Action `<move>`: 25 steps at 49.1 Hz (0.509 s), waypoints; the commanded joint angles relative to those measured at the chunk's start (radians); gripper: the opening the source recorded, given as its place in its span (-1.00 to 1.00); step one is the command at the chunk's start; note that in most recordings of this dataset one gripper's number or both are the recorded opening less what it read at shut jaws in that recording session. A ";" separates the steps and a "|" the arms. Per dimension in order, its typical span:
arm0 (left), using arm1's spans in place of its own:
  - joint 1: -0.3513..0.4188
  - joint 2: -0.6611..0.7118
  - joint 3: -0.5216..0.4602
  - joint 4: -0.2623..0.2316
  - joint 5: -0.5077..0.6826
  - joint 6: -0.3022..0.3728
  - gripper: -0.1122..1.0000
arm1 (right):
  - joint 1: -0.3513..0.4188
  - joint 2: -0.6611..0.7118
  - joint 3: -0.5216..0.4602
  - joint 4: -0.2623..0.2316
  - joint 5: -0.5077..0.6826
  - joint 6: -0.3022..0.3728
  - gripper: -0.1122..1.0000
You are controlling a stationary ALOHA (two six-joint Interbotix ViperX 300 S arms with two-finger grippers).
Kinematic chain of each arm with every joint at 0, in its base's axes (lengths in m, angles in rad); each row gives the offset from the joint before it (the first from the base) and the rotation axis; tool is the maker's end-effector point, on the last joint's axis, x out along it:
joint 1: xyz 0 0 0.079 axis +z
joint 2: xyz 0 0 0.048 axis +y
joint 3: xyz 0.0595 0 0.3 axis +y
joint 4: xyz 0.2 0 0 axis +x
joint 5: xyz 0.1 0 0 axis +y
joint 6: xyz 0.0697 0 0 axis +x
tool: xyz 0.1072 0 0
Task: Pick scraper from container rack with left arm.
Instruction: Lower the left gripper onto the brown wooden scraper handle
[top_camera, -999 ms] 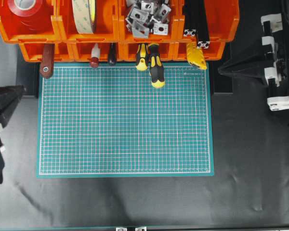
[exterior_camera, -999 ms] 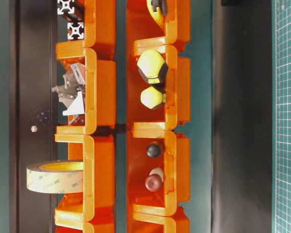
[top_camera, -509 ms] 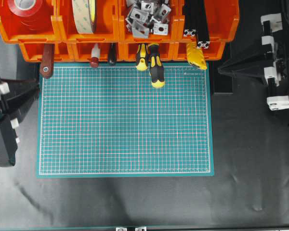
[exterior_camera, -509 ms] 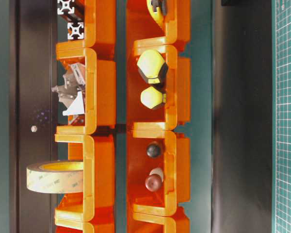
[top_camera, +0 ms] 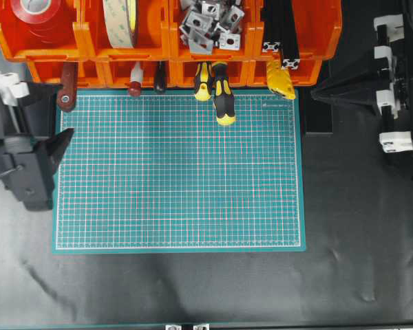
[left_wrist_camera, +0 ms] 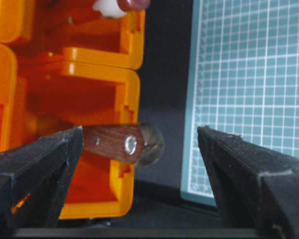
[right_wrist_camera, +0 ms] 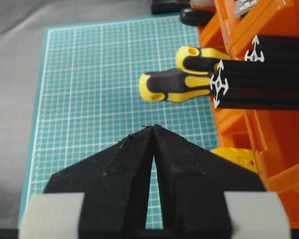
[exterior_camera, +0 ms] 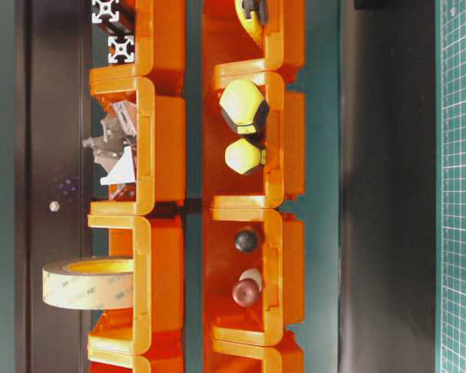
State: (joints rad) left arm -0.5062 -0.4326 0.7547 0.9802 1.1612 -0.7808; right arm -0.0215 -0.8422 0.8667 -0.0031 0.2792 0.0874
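The scraper (top_camera: 67, 86) hangs out of the far-left lower bin of the orange container rack (top_camera: 87, 48); only its reddish-brown handle with the end hole shows, the blade is hidden in the bin. My left gripper (top_camera: 58, 110) is open just off the handle's end, one finger by the bin, one at the green mat's corner. In the left wrist view the scraper handle (left_wrist_camera: 114, 143) pokes out of the rack (left_wrist_camera: 89, 79) between my spread fingers, and the gripper (left_wrist_camera: 139, 130) touches nothing. My right gripper (top_camera: 314, 98) is shut and empty (right_wrist_camera: 153, 127).
The green cutting mat (top_camera: 179, 172) lies in front of the rack. A dark-red knob tool (top_camera: 135, 88), a black handle (top_camera: 160, 85) and two yellow-and-black screwdrivers (top_camera: 223, 103) stick out of neighbouring bins. Tape rolls (top_camera: 120, 20) and metal brackets (top_camera: 210, 24) fill the upper row.
My left arm has moved up along the mat's left edge towards the rack, and its open fingers now bracket the scraper handle's end. The right arm has barely shifted.
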 commanded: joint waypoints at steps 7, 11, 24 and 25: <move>0.046 0.017 0.012 0.011 -0.017 -0.005 0.83 | -0.002 0.005 -0.006 -0.002 -0.008 0.002 -0.81; 0.058 0.020 0.015 0.011 -0.025 -0.003 0.83 | -0.003 0.005 -0.006 -0.003 -0.008 0.002 -0.81; 0.072 0.018 0.025 0.011 -0.043 0.003 0.83 | -0.002 0.003 0.003 -0.002 -0.026 0.000 -0.81; 0.072 0.020 0.025 0.011 -0.044 0.005 0.82 | -0.002 0.003 0.003 -0.003 -0.029 0.000 -0.81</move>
State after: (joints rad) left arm -0.4372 -0.4080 0.7900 0.9802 1.1198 -0.7762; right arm -0.0230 -0.8422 0.8820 -0.0031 0.2730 0.0874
